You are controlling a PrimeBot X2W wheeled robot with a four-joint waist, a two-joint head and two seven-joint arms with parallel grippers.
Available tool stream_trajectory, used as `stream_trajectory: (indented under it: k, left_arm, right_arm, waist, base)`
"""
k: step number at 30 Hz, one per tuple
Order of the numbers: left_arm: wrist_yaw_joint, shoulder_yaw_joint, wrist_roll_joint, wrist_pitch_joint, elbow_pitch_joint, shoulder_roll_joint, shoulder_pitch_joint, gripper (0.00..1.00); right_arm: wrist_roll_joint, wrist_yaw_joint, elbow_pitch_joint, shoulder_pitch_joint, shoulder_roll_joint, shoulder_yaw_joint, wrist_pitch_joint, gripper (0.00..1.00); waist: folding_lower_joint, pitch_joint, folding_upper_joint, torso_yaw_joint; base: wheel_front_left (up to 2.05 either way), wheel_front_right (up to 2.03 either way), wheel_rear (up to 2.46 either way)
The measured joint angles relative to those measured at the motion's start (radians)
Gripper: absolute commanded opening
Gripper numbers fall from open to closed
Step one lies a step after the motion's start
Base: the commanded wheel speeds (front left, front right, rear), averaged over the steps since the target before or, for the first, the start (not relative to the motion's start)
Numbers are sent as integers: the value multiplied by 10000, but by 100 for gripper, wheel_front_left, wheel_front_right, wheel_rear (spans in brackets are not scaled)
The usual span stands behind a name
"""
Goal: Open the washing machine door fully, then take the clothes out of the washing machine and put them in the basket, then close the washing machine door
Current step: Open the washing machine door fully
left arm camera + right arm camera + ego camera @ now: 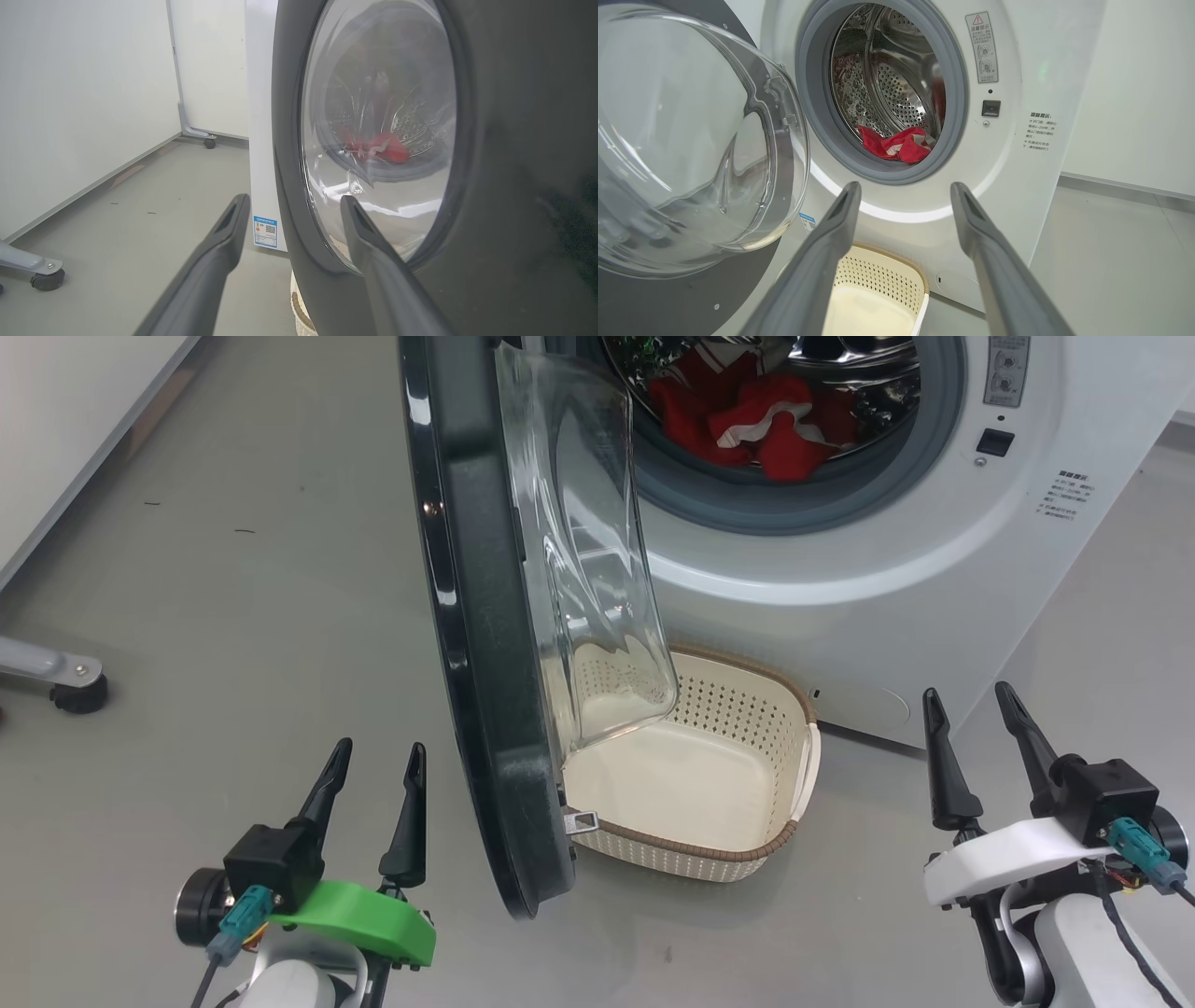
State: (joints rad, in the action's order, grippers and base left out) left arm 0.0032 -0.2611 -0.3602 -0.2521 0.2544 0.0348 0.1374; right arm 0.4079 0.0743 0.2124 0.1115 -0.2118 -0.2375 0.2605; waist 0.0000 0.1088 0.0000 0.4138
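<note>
The washing machine (840, 551) stands ahead with its door (476, 644) swung about halfway out, edge-on to me, the glass bowl (597, 551) facing right. Red clothes (756, 415) with white trim lie in the drum. The cream basket (691, 849) sits on the floor below the door, holding nothing. My left gripper (382, 747) is open, left of the door's black rim and apart from it. My right gripper (966, 691) is open at the lower right, aimed at the drum mouth. The right wrist view shows the clothes (896, 144), the bowl (691, 140) and the basket (878, 289).
A white panel on a grey caster foot (79, 691) stands at the left, with open grey floor between it and the door. The door latch slot (990, 108) sits right of the drum mouth. A blue label (265, 231) marks the machine's side.
</note>
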Motion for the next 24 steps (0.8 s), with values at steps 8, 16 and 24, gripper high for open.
stream_trajectory:
  k: [8, 16, 24]
  left_arm:
    - [0, -13, 0, 0, 12, 0, 0, 100]
    - [0, -23, -4, 0, 15, 0, 0, 100]
    - [0, -65, -4, 0, 52, 0, 0, 0]
  right_arm:
    - [-418, 0, 50, -16, 270, 128, 0, 100]
    - [-593, -10, 111, -112, 445, 286, 0, 100]
    - [-863, -36, 169, -169, 589, 451, 0, 100]
  waist:
    - [-1, 27, 0, 18]
    - [0, 35, 0, 70]
    - [0, 30, 0, 120]
  base:
    - [0, 0, 0]
    - [0, 0, 0]
    - [0, 0, 0]
